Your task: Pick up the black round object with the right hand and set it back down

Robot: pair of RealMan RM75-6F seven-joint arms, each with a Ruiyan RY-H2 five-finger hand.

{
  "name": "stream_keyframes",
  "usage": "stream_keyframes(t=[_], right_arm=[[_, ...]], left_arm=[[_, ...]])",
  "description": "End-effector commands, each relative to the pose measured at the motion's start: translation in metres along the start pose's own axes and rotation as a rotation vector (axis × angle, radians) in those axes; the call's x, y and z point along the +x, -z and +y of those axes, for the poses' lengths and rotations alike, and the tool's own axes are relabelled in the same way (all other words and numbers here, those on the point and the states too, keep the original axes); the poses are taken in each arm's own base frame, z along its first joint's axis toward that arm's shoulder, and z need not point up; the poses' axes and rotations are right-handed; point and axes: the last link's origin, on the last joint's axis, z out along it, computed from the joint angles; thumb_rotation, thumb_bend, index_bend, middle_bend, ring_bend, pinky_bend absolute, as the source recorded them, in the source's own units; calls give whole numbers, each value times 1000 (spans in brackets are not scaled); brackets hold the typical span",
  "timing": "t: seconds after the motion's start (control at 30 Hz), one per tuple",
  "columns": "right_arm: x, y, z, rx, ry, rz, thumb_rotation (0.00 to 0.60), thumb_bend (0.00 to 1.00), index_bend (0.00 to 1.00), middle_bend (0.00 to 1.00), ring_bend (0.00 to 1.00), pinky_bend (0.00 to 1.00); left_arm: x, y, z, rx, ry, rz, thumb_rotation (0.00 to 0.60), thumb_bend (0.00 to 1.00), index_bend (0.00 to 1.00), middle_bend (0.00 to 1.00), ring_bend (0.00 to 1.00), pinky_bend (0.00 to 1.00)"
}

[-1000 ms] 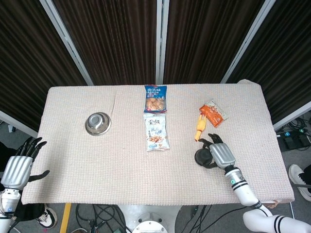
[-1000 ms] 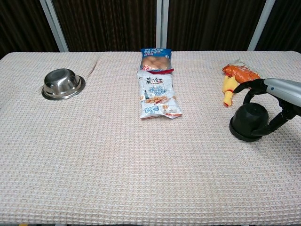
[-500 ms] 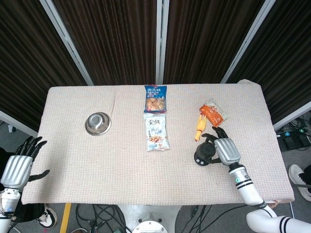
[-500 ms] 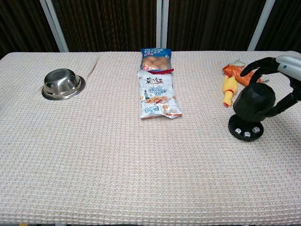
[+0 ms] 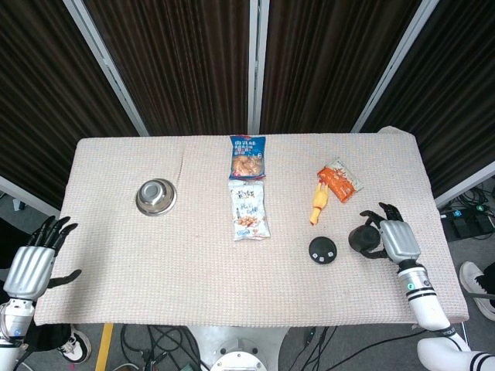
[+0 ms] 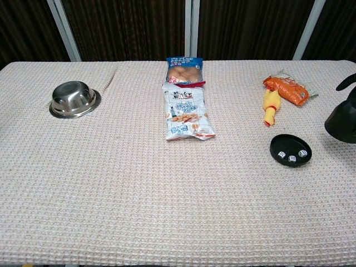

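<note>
Gripping the black round cup (image 5: 362,238), the right hand (image 5: 393,240) holds it near the table's right edge, fingers curled around its far side; the chest view catches only the cup's dark body (image 6: 342,123) at the frame's right border. Just left of it, apart from the hand, a flat black tray (image 5: 323,250) lies on the cloth with small white dice (image 6: 291,156) showing on it. Half a second ago the cup hung directly over that tray; a second ago it covered the tray entirely. The left hand (image 5: 32,261) hovers off the table's left corner, fingers spread, holding nothing. A beige waffle-weave cloth (image 5: 155,255) covers the table, with dark curtains (image 5: 178,62) behind it.
</note>
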Motion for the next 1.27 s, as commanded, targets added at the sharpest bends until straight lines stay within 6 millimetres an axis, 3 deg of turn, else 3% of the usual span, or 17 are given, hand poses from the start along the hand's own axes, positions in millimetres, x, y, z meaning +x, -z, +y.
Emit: stream_keyframes(t=[0.03,0.1,0.17,0.53,0.73,0.9,1.27], right_arm=[[-4,1,2,10,-13,-71,600,2,37,135,0,0],[-4,1,3,17,-9,-75,600,0,0,22,0,0],[-2,2,5,16,-2,-70,600,0,0,0,0,0],[38,14,-5,88,-38,91,600,0,0,0,0,0],[59,42,-5,119,250,241,600,0,0,0,0,0],[63,67,-3,35,389,308,600,7,0,0,0,0],[48,70,9,11,336,279,600,34,0,0,0,0]], left_arm=[[0,0,0,3,-3,-1,600,60,137,77,0,180],[0,1,-1,5,-4,-2,600,60,138,77,0,180],[1,1,-1,5,-4,-1,600,60,138,77,0,180],[5,0,1,1,-1,18,600,60,138,77,0,180],[12,-1,0,9,-4,35,600,59,137,77,0,180],[13,-4,1,0,-3,45,600,59,137,77,0,180],[14,-3,0,5,-4,59,600,60,137,77,0,180]])
